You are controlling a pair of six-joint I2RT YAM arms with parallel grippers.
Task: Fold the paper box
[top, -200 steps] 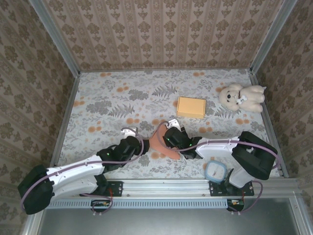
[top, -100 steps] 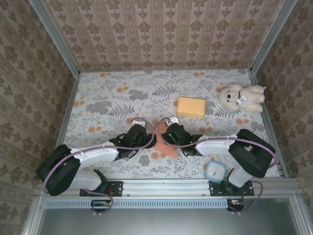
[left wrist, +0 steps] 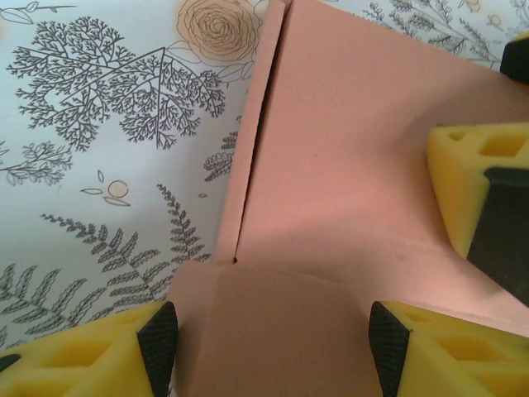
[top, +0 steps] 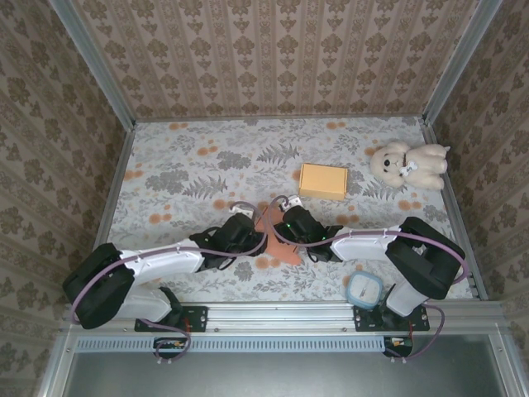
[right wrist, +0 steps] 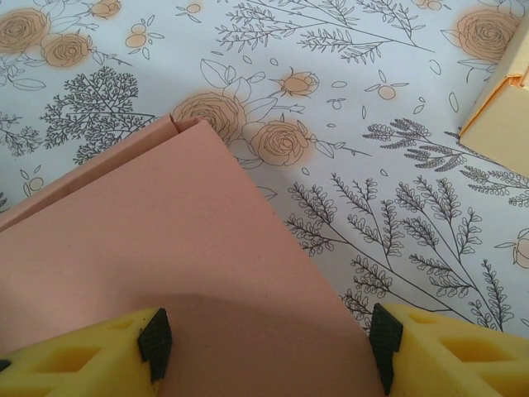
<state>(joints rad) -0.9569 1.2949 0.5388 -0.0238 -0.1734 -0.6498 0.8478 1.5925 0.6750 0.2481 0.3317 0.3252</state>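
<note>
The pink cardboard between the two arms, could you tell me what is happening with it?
Both arms meet over a flat pink paper box near the table's near edge. The left gripper's fingers flank one flap; whether they pinch it is unclear. The right gripper is open over the main panel. A yellow box lies beyond.

Reaches in low from both sides, forearms slanting toward the middle. Meets nearly tip to tip there: black left gripper with yellow foam fingers (top: 250, 225) just beside black right gripper with yellow foam fingers (top: 285, 222). Folds the white left arm (top: 157, 263) back at a black elbow, likewise the white right arm (top: 372, 242). Holds both sets of jaws partly open.
</note>
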